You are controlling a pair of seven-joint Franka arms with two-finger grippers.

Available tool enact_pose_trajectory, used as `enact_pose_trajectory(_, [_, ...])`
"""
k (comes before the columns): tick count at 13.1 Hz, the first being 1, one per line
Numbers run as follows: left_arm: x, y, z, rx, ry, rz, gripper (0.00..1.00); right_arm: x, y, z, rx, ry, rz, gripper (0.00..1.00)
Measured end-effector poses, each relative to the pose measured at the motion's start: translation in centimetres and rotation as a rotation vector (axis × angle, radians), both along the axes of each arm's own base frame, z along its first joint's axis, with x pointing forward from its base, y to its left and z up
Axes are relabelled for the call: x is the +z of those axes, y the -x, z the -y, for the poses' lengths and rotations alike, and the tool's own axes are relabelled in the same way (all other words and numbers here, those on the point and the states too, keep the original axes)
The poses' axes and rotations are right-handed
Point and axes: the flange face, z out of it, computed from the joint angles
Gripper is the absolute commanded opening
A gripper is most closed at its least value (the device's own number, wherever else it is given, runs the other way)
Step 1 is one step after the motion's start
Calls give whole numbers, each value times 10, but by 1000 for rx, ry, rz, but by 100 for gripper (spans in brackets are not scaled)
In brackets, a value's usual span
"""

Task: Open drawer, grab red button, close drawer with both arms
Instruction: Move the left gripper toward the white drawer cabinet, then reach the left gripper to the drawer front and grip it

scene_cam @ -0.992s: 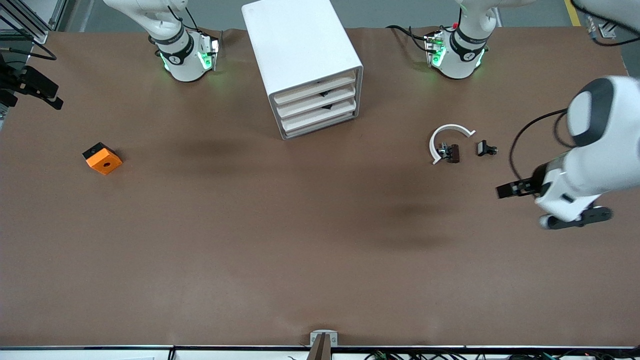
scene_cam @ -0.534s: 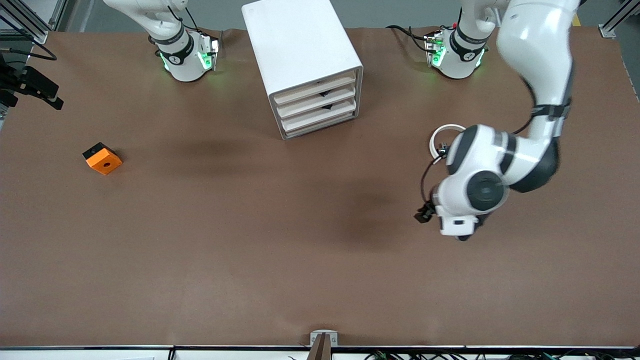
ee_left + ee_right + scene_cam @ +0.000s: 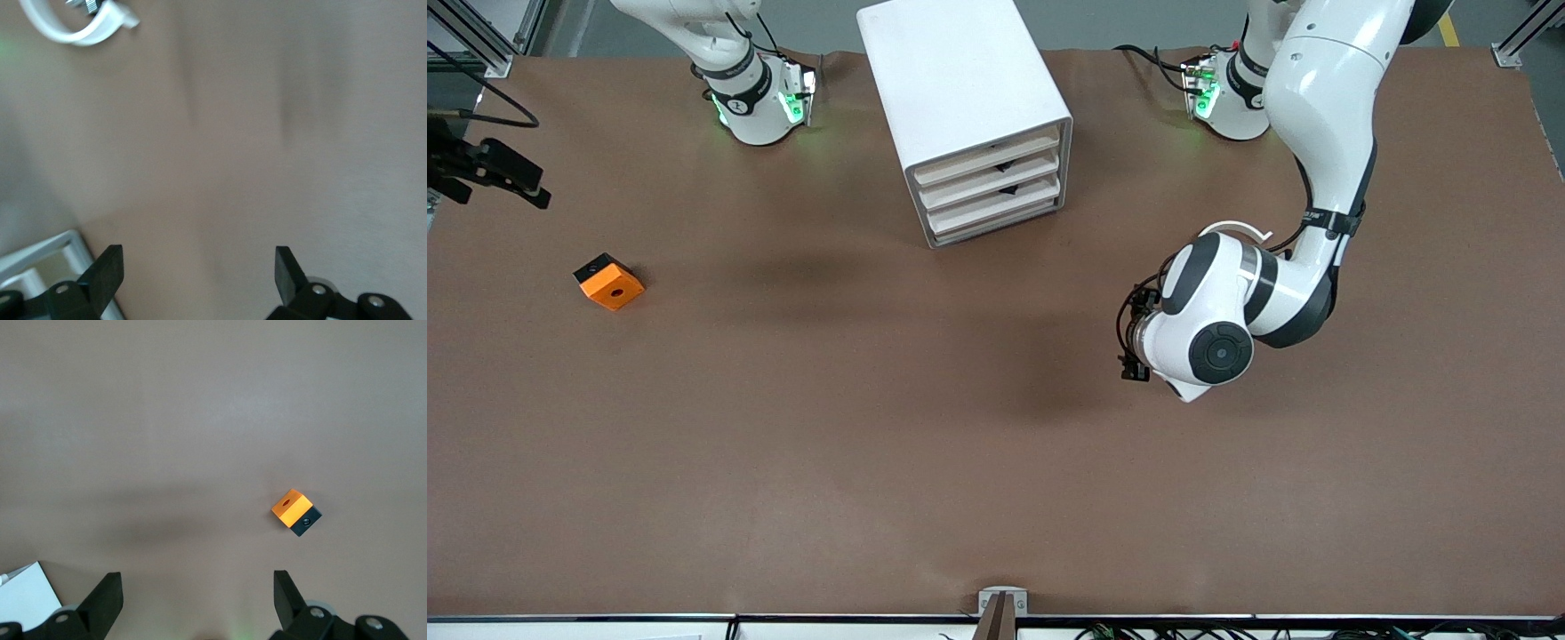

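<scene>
- The drawer (image 3: 991, 176) is the middle one of three in the white cabinet (image 3: 960, 107), upper centre of the front view, and it looks fully shut. So the task is judged to be at its very start: opening comes first.
- No button can be seen anywhere, so it's presumably inside the drawer; that can't be confirmed from these pictures.
- The left gripper (image 3: 1136, 342) hangs over bare table at centre-right of the front view, well apart from the cabinet. Its fingers (image 3: 107, 272) are spread wide with nothing between them.
- To do the opening well, the gripper would best be lined up square to the drawer front, which is angled, at the middle drawer's height. The small dark notch in that front looks like the place to hook, and the pull should follow the cabinet's own slant.
- The right gripper (image 3: 197, 600) is at the far left edge of the front view; its arm seems to be waiting. The jaws are wide apart and nothing is held.
- The right wrist view also shows that gripper, over the orange block (image 3: 295, 512).
- The left wrist view shows a white arc (image 3: 77, 25) at its upper left, mostly hidden in the front view.
</scene>
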Motion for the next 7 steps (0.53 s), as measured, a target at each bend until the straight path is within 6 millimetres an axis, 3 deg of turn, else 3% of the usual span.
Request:
enact_pose_trajectory(5, [-7, 19, -5, 133, -43, -203, 100, -84, -42, -6, 16, -7, -152, 100])
enact_pose_trajectory(7, [-13, 26, 2, 211, -60, -267, 100, -101, -53, -1, 22, 29, -166, 100])
